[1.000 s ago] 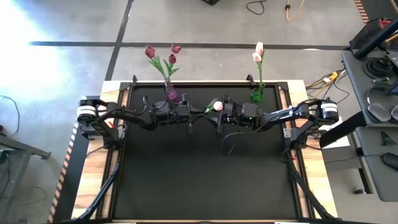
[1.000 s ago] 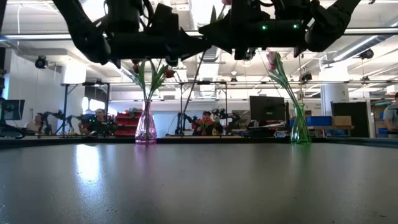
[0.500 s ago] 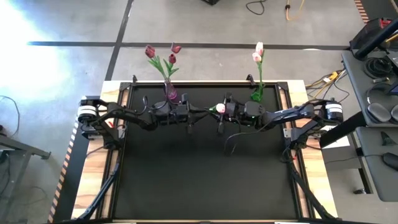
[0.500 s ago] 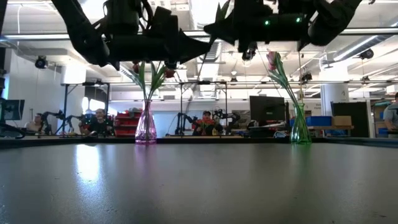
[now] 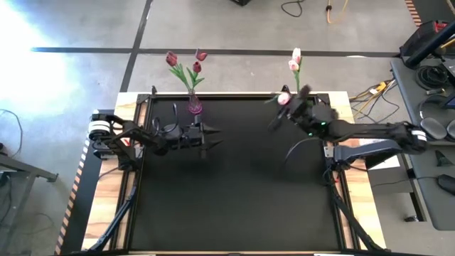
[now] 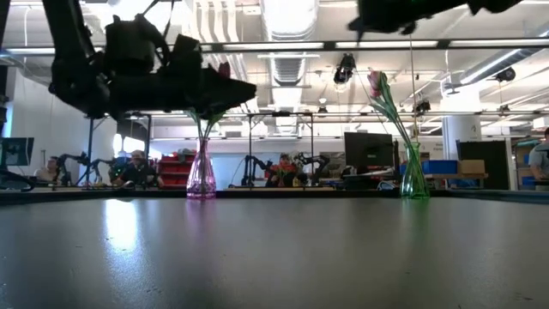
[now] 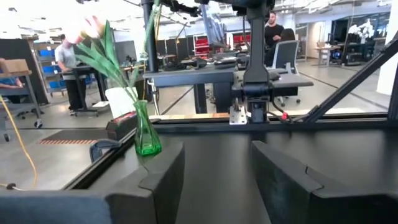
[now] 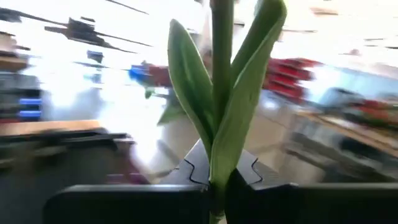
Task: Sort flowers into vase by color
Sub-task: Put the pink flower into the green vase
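Tulips: 3 maroon heads (image 5: 183, 61) in purple glass vase (image 5: 194, 107), 2 pale pink (image 5: 294, 60) in green glass vase (image 7: 147, 133), both bulb-bottomed, at table's far edge. 1 pale tulip (image 8: 222, 93), slim stem w/ long leaves, clamped in right gripper (image 5: 293, 108) beside green vase. Left gripper (image 5: 206, 136) spread wide, empty, nr purple vase.

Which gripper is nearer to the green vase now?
The right. The right gripper, holding a pale pink tulip, hovers close by the green vase; the left gripper is open, near the purple vase.
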